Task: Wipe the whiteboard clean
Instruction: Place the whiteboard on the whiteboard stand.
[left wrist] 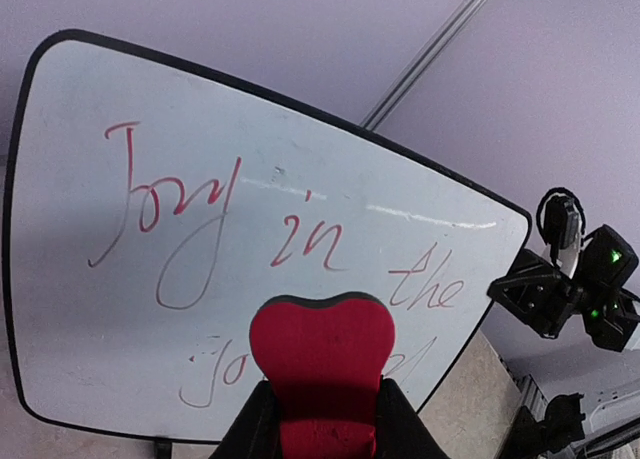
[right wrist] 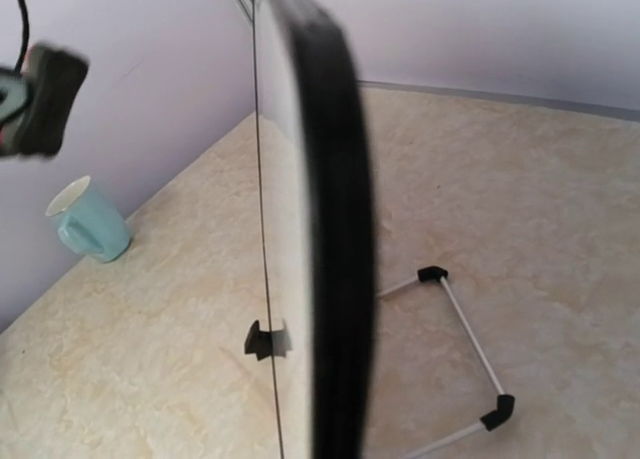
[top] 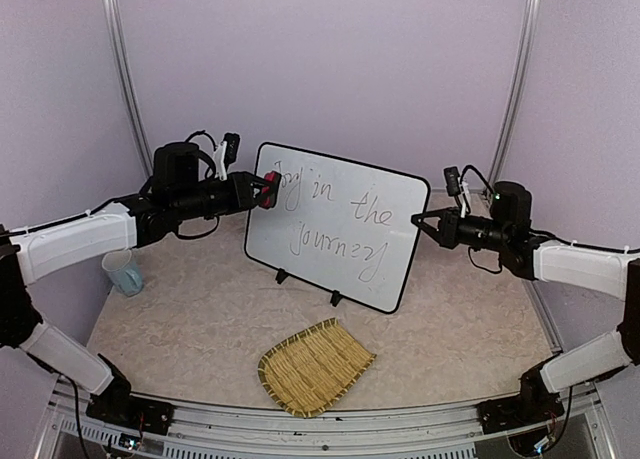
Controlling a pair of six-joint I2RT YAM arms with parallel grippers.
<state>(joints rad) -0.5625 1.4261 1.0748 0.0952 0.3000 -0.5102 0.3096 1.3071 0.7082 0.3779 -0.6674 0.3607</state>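
Closest to me, a yellow woven straw mat (top: 315, 367) lies flat on the pale stone-look desk (top: 200, 309). Behind it, near the middle of the desk, stands the big flat whiteboard with a thin black rim (top: 335, 229). It rests on two small black feet and leans back a little. It has red handwriting on it that says "Joy in the journey". Off to the left, a light blue cup (top: 122, 272) sits on the desk, well apart from the board. My left tool (top: 258, 191) is gripping a red heart-shaped eraser (left wrist: 320, 364) up at the board's top left corner. My right tool (top: 418, 220) is closed and sits right at the board's right edge. I cannot tell if it pinches the rim. Farthest back is the plain lilac wall (top: 320, 59).
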